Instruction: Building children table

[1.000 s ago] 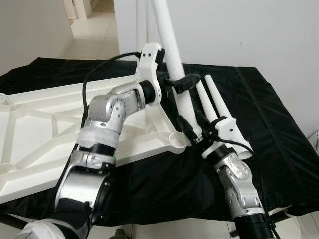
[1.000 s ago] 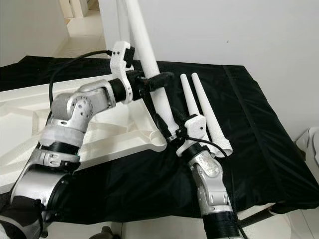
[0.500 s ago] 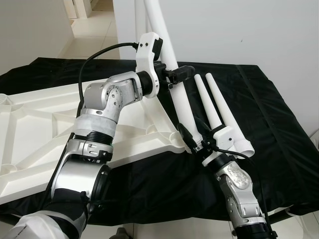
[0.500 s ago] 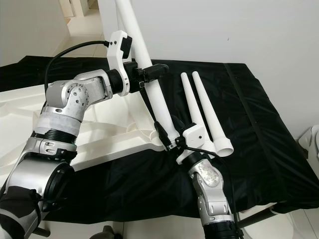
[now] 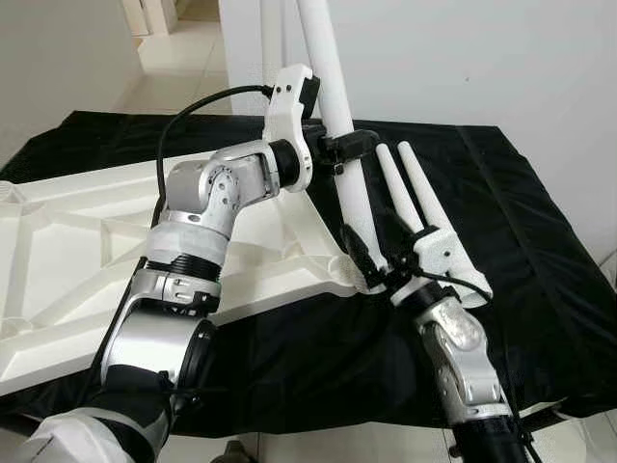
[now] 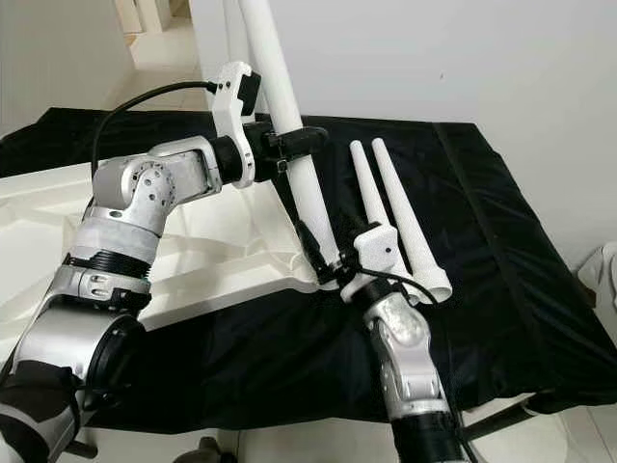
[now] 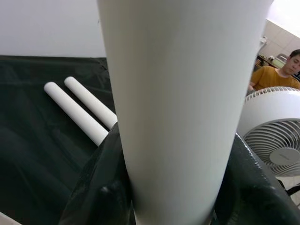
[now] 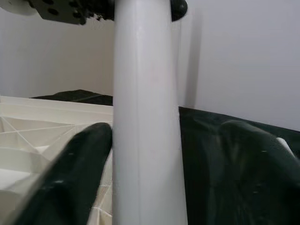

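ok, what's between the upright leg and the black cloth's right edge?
Two loose white table legs lie side by side on the black cloth, right of the upright leg; beyond them the cloth is bare. Seen in both eye views.

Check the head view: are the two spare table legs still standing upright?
No, both spare legs lie flat, side by side, on the black cloth beside the upright leg.

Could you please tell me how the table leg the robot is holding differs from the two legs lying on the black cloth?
The held leg stands nearly upright at the tabletop corner; the spare legs lie flat, side by side. The held leg is gripped by the left gripper only, the right gripper open around it; the spare legs lie untouched. All are white and tapered.
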`<state>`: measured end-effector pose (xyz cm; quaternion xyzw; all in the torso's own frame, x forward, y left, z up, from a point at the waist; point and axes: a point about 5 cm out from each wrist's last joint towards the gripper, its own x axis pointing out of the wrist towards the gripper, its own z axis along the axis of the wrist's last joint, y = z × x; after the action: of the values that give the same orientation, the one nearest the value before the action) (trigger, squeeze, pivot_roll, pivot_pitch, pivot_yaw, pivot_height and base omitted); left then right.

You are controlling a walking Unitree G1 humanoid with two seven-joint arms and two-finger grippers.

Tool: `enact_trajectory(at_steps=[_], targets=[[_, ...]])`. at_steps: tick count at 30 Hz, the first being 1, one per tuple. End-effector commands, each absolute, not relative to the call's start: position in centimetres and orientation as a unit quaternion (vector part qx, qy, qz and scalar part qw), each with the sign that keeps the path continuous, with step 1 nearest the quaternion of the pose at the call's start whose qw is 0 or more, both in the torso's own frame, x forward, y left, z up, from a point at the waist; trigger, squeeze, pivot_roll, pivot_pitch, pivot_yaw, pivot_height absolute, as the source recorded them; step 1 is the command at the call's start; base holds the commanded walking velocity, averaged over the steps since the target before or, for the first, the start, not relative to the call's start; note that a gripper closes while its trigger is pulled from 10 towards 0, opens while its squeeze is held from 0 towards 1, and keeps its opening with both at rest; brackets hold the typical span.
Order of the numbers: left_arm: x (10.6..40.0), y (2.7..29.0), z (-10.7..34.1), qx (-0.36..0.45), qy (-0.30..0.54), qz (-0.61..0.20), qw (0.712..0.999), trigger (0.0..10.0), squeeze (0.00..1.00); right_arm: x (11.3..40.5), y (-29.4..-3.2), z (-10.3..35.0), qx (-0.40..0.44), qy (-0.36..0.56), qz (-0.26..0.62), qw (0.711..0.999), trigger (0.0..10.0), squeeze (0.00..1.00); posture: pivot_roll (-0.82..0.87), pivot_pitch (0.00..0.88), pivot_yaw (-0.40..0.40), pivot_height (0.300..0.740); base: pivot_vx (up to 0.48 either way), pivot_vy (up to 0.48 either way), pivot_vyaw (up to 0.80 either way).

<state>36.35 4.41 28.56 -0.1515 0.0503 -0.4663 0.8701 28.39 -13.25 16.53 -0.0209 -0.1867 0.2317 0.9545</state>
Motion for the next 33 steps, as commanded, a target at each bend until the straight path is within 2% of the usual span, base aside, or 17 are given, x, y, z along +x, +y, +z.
enact_trajectory(at_steps=[1,5,6,7,8,15,18,22,33], targets=[[36.2,4.2,29.7,-0.137,0.033,-0.468,0.873,10.0,0.0,28.9,-13.8,16.8,-0.034,-0.176,0.207,0.962,10.0,1.0,0.07,0.006,0.013,0.74,0.0,0.0,0.0],[36.0,4.1,30.1,-0.133,0.021,-0.463,0.876,10.0,0.0,29.4,-13.9,16.9,-0.049,-0.159,0.189,0.968,10.0,1.0,0.06,0.004,0.009,0.74,0.0,0.0,0.0],[36.0,4.1,30.4,-0.132,0.011,-0.457,0.879,10.0,0.0,29.9,-13.9,17.0,-0.059,-0.143,0.181,0.971,10.0,0.61,0.06,0.0,0.007,0.74,0.0,0.0,0.0],[36.0,4.1,30.4,-0.132,0.011,-0.457,0.879,10.0,0.0,29.9,-13.9,17.0,-0.059,-0.143,0.181,0.971,10.0,0.61,0.06,0.0,0.007,0.74,0.0,0.0,0.0],[35.9,4.0,30.8,-0.125,-0.001,-0.453,0.883,10.0,0.0,30.2,-13.8,17.2,-0.071,-0.135,0.18,0.972,10.0,0.0,0.06,0.0,0.004,0.74,0.0,0.0,0.0],[35.4,3.5,31.7,-0.123,-0.028,-0.449,0.884,10.0,0.0,31.3,-13.4,17.9,-0.093,-0.102,0.176,0.975,10.0,0.0,0.06,0.0,-0.007,0.74,0.0,0.0,0.0],[34.8,3.0,32.3,-0.123,-0.043,-0.452,0.882,10.0,0.0,32.2,-13.3,17.8,-0.102,-0.059,0.163,0.98,10.0,0.0,0.06,0.0,-0.011,0.74,0.0,0.0,0.0],[34.0,2.4,32.5,-0.108,-0.062,-0.452,0.883,10.0,0.0,32.8,-13.0,18.7,-0.14,-0.06,0.164,0.975,10.0,0.0,0.06,0.0,-0.02,0.74,0.0,0.0,0.0],[33.3,1.4,31.9,-0.1,-0.066,-0.451,0.885,10.0,0.0,33.1,-11.5,19.9,-0.167,-0.065,0.179,0.967,10.0,0.0,0.06,0.0,-0.029,0.74,0.0,0.0,0.0]])
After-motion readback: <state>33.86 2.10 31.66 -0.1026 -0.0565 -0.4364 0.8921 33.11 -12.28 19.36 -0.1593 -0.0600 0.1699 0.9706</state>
